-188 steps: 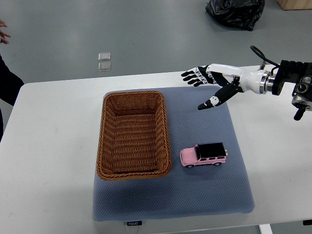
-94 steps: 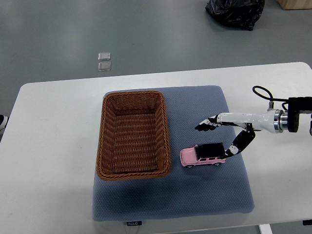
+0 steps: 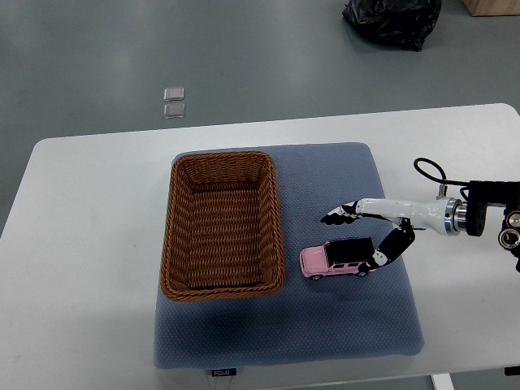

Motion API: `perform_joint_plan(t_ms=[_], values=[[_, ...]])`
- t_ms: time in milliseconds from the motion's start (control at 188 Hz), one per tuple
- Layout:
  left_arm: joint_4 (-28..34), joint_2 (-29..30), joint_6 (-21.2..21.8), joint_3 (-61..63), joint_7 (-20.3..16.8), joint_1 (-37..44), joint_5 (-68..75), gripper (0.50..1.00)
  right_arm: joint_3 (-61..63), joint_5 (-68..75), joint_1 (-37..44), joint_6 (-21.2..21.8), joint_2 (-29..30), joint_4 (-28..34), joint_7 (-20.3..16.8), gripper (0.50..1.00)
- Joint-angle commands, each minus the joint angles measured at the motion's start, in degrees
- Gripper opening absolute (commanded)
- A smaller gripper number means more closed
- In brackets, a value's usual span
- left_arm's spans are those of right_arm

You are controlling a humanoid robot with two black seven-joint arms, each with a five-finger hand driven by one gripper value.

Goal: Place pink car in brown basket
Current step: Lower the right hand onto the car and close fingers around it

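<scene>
The pink car (image 3: 338,259), a toy jeep with a black roof, lies on the blue-grey mat (image 3: 341,325) just right of the brown basket (image 3: 223,224). The woven basket stands empty on the mat's left half. My right hand (image 3: 355,237) comes in from the right edge and hovers over the car. Its fingers (image 3: 335,216) are spread above the car's far side and its thumb (image 3: 383,255) sits at the car's rear end. It holds nothing. The left arm is out of view.
The mat lies on a white table (image 3: 89,260). A black bag (image 3: 393,18) and two small clear squares (image 3: 173,102) lie on the grey floor beyond the table's far edge.
My right hand has come down from above the mat's far right corner to the pink car. A person's hand at the far left edge has left the view. The car has not moved.
</scene>
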Motion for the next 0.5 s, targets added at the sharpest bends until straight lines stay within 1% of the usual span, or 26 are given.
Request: perform_joint_plan(t_ms=[0,271,298,351,356,388,495], values=[[0.0,0.0,0.0,-0.1,0.0,0.0,0.0,1.000,0.0,-0.1,-0.7,-0.6,0.9,-0.5,0.1,0.895],[0.1,0.0,0.0,-0.2,0.0,0.0,0.0,1.000,0.0,-0.8,-1.6,-0.6,2.2,-1.6,0.1,0.872],[0.1,0.0,0.0,-0.2,0.1,0.0,0.0,1.000,0.0,-0.8,-1.7,-0.7,2.3,-1.7,0.1,0.856],[0.1,0.0,0.0,-0.2,0.0,0.0,-0.1,1.000,0.0,-0.9,-1.7,-0.7,2.3,-1.8,0.1,0.842],[0.1,0.0,0.0,-0.2,0.0,0.0,0.0,1.000,0.0,-0.9,-1.7,-0.6,2.3,-1.8,0.1,0.832],[0.2,0.0,0.0,-0.2,0.0,0.0,-0.1,1.000,0.0,-0.9,-1.7,-0.7,2.3,-1.9,0.1,0.817],[0.2,0.0,0.0,-0.2,0.0,0.0,0.0,1.000,0.0,-1.0,-1.7,-0.9,2.4,-2.1,0.1,0.799]])
